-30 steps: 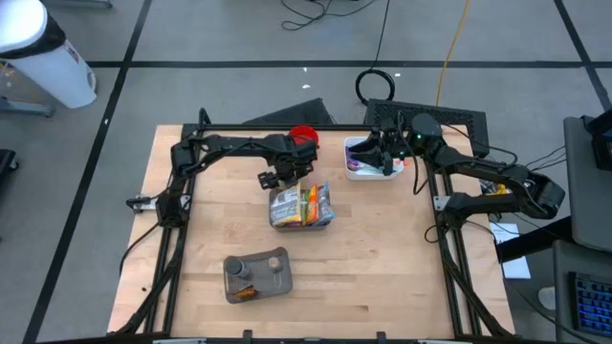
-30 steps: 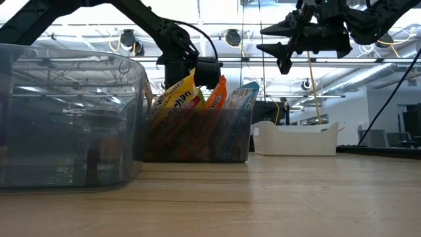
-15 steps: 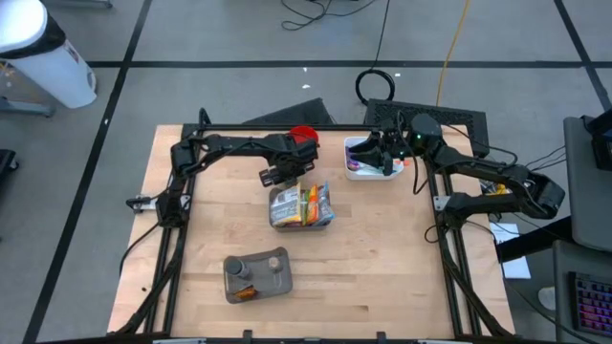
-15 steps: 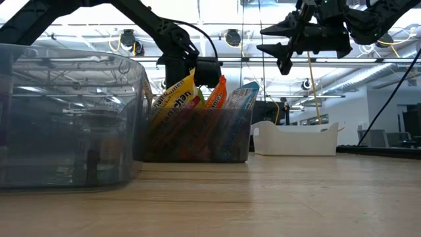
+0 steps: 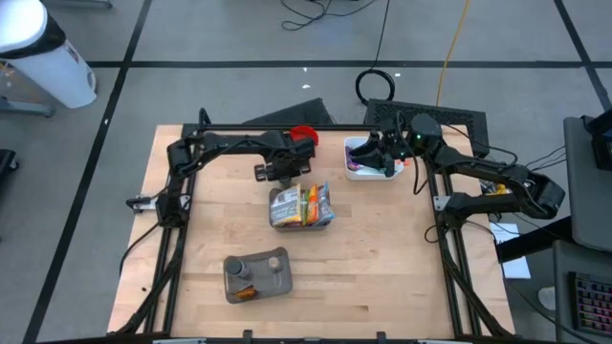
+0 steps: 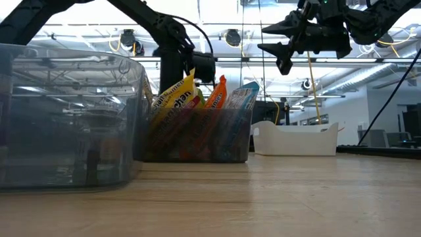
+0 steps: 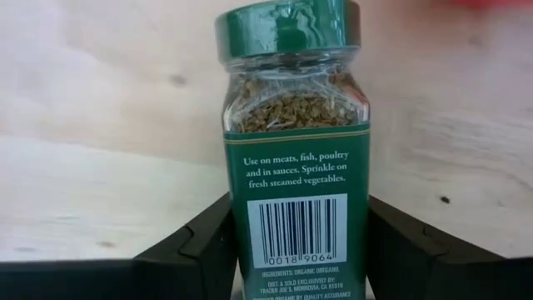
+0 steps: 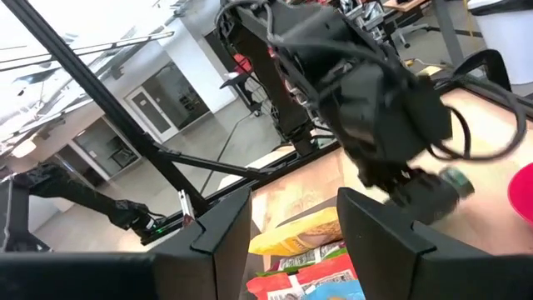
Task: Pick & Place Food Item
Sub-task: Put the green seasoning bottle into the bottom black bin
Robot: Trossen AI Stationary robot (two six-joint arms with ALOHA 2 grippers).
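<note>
The light wooden table [image 5: 382, 277] has a pale plank top with a dark metal frame along its edges. Near the middle of the top stands a clear plastic rectangular bin [image 5: 302, 206], filled with colourful snack packets that stand upright inside. At the near side of the table, to the left of the middle, lies a grey translucent plastic container [image 5: 256, 276]; in the low view it is large and close to the camera. At the far side, toward the right, sits a white plastic rectangular tray [image 5: 371, 159] with some small items in it. A small red round object [image 5: 303, 135] rests at the far edge, left of the white tray.
</note>
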